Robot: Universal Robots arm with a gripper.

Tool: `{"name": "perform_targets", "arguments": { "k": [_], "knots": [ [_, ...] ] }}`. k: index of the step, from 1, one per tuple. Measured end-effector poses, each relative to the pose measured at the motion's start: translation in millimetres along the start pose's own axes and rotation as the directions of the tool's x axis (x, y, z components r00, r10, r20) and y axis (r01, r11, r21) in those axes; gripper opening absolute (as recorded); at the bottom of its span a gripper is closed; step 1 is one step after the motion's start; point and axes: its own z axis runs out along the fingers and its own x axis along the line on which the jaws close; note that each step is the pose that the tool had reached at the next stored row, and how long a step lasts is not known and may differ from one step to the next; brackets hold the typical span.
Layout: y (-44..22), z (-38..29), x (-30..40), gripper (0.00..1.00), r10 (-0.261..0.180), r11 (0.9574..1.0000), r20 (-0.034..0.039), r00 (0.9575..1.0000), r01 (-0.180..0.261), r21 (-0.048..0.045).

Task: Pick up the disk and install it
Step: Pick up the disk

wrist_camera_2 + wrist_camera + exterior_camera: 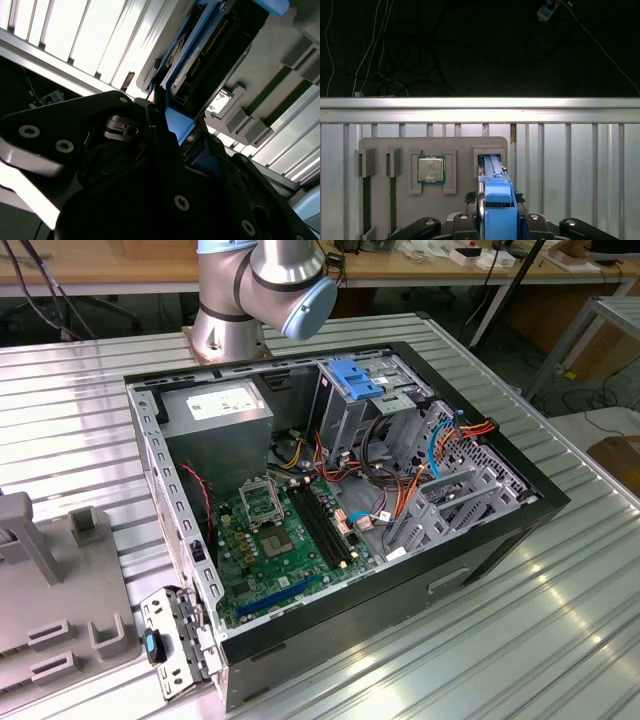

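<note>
Ribbed metal counter (560,620) in a workshop, with wooden benches at the back: my jaws are pinched on the disk (495,195), one on each flat side of its light-blue rail bracket. The disk stands on edge over the open slot at one end of the grey holder tray (455,146). I cannot tell whether its lower edge sits in that slot or hangs clear of it. In the second wrist view the disk (176,122) runs out from between my black fingers, its dark connector end pointing toward the tray. A processor chip (431,169) lies flat in a square recess of the tray, one place along from the disk's slot. Dark loose cables (395,60) hang beyond the counter's edge past the tray. In the exterior view the tray (60,570) lies at the exterior view's left, and the opened computer case (380,615) lies just beside it, toward the exterior view's right. Inside the case, the green motherboard (270,550) and the grey power-supply box (215,410) sit on the side nearer the tray. The metal drive cage with its blue latch (355,378) sits farther from the tray. My arm (270,280) rises behind the case.
</note>
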Motion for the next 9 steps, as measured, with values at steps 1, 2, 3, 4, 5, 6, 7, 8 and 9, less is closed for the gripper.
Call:
{"name": "perform_targets", "arguments": {
  "k": [1, 2, 3, 4, 5, 6, 7, 8, 9],
  "knots": [
    [0.0, 0.3, 0.0, 0.37, 0.0, 1.0, 0.0, 1.0, 0.0, 0.0],
    [0.0, 0.6, 0.0, 0.37, 0.0, 1.0, 0.0, 1.0, 0.0, 0.0],
    [0.0, 0.8, 0.0, 0.37, 0.0, 1.0, 0.0, 1.0, 0.0, 0.0001],
    [0.0, 1.1, 0.0, 0.37, 0.0, 1.0, 0.0, 1.0, 0.0, 0.0],
    [0.0, 1.4, 0.0, 0.37, 0.0, 1.0, 0.0, 1.0, 0.0, 0.0],
    [0.0, 1.7, 0.0, 0.37, 0.0, 1.0, 0.0, 1.0, 0.0, -0.0002],
    [0.0, 1.9, 0.0, 0.37, 0.0, 1.0, -0.0001, 1.0, 0.0, 0.0],
    [0.0, 2.0, 0.0, 0.37, 0.0, 1.0, 0.0, 1.0, 0.0, 0.0],
    [0.0, 2.1, 0.0, 0.37, 0.0, 1.0, 0.0, 1.0, 0.0, 0.0001]
  ]
}}
